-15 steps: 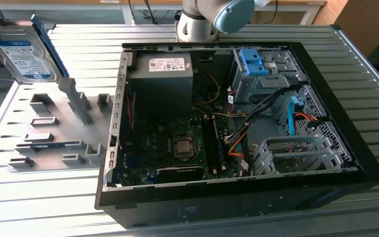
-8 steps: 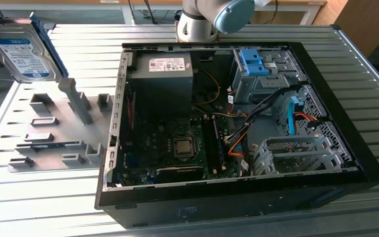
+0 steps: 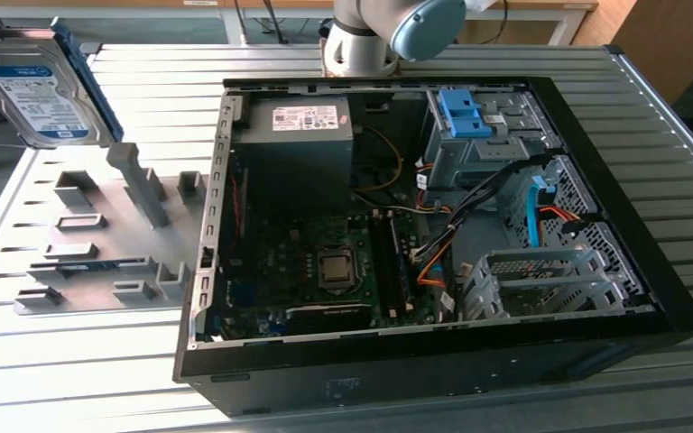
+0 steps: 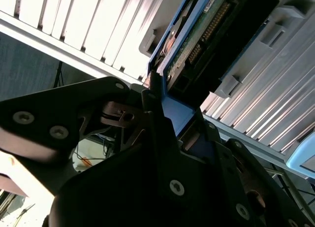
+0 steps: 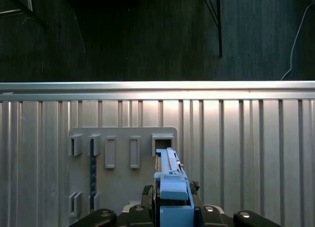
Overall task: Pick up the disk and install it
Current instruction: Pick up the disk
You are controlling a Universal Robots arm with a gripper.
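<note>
The disk (image 3: 36, 83), a silver drive with a white-and-blue label in a blue carrier frame, hangs in the air at the exterior view's upper left, above the grey fixture plate (image 3: 82, 244). In the first wrist view the disk (image 5: 170, 175) stands edge-on between the fingers of my gripper (image 5: 172, 200), over the plate's slots. The second wrist view shows the disk's green circuit board (image 4: 202, 37) and blue carrier end (image 4: 174, 113) clamped in my gripper (image 4: 165, 106). The gripper is shut on the disk.
An open computer case (image 3: 635, 271) lies on the slatted metal table (image 3: 82, 361). Inside are a grey power-supply box (image 3: 304, 135), a blue bracket (image 3: 467, 113) on a grey bay, a motherboard, cables and a perforated drive cage (image 3: 540, 280). The arm's base (image 3: 377, 32) stands behind the case.
</note>
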